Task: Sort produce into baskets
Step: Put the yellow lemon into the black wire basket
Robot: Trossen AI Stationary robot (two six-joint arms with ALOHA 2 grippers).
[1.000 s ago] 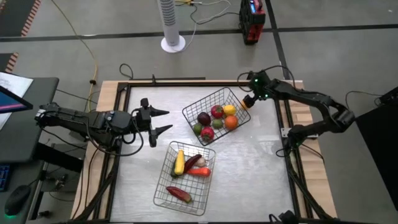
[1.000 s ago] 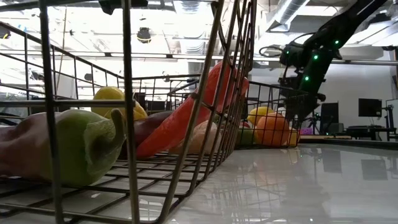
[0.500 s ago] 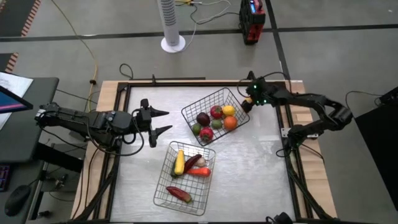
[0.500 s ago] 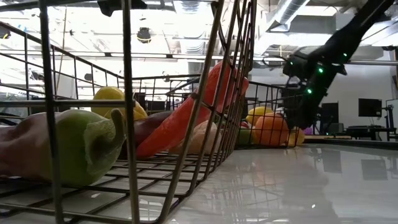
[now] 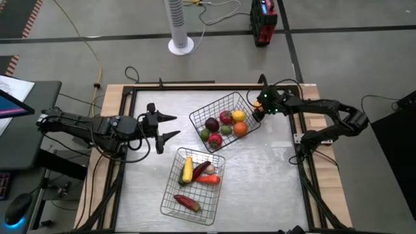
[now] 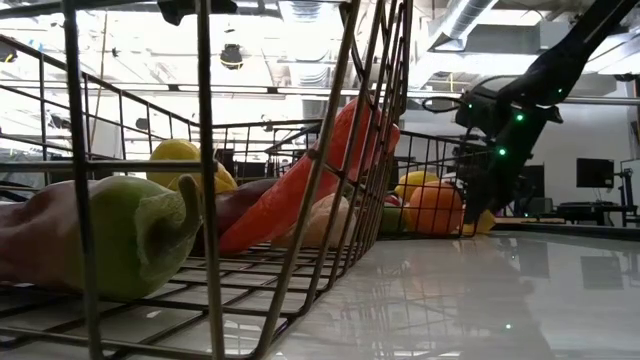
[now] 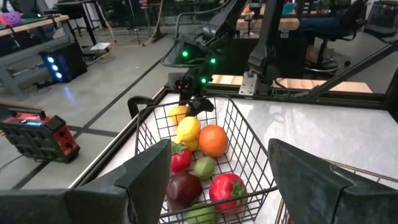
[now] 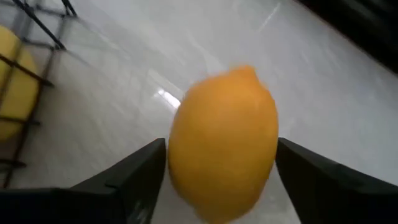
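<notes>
We see the left end effector (image 5: 168,126) hovering over the left part of the pale worktop (image 5: 266,169), its two dark fingers spread wide with nothing between them, pointed toward the far black wire-mesh basket (image 5: 201,117). Bare worktop lies between it and both baskets, so that side has open room. Nearer the front edge, the silver wire-mesh basket (image 5: 170,201) holds the long pieces: a long yellow one (image 5: 188,169), a dark maroon one (image 5: 201,170), an orange-red one (image 5: 208,179) and a red one with a green end (image 5: 187,203). The far basket holds the round pieces, among them a maroon one (image 5: 212,123), a red one (image 5: 225,117), a yellow one (image 5: 239,115), an orange one (image 5: 241,128) and green ones. To the right, just outside that basket's far right corner, the right end effector (image 5: 257,110) is down at the worktop near the dark frame rail at the back right. From its wrist we see its fingers (image 8: 143,180) standing wide, one on each side of an orange-yellow lemon-shaped fruit (image 8: 224,140) that lies on the worktop; we cannot tell whether they touch it. Room there is tight, between basket wire and frame, while the worktop toward the front right lies open.
</notes>
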